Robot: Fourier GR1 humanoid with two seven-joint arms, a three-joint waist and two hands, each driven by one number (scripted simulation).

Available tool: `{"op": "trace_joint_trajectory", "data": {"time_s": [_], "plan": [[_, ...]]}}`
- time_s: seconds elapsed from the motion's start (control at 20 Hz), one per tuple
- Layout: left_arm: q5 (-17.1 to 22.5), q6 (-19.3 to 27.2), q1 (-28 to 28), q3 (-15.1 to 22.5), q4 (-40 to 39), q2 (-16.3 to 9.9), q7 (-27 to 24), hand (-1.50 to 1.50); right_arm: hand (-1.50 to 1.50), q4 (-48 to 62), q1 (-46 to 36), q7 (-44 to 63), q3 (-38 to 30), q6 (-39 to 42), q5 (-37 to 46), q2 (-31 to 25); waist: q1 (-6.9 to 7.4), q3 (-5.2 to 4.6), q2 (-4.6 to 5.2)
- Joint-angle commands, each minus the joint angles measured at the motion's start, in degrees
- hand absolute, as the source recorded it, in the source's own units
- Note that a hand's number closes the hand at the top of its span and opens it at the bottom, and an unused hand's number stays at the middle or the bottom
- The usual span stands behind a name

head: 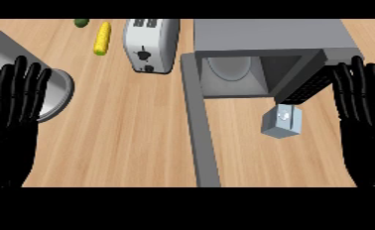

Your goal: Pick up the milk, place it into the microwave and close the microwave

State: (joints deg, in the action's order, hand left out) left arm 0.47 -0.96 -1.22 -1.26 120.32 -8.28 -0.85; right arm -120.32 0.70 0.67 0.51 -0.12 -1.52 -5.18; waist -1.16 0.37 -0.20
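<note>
Single head view, looking steeply down at the light wooden table (124, 135) from above, fairly close. Far edge of the scene sits at the top: grey box-shaped microwave (271, 35) with its door open at upper right, white toaster (150, 43) upper centre. Black left hand (18, 100) and black right hand (355, 100) frame the side edges.
</note>
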Motion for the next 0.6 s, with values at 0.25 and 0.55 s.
{"op": "trace_joint_trajectory", "data": {"time_s": [0.25,0.55], "plan": [[-6.44,5.53,-0.50,2.87,7.28,3.23,8.92,-1.50,-1.50,-3.24,-3.85,0.92,11.31,-9.44,16.45,5.03,1.45,-0.37,0.11],[3.78,3.78,-11.67,2.64,12.30,7.12,9.89,-1.50,-1.50,-3.10,-3.44,6.02,17.79,-5.03,4.88,5.14,1.83,-0.38,0.07]]}}
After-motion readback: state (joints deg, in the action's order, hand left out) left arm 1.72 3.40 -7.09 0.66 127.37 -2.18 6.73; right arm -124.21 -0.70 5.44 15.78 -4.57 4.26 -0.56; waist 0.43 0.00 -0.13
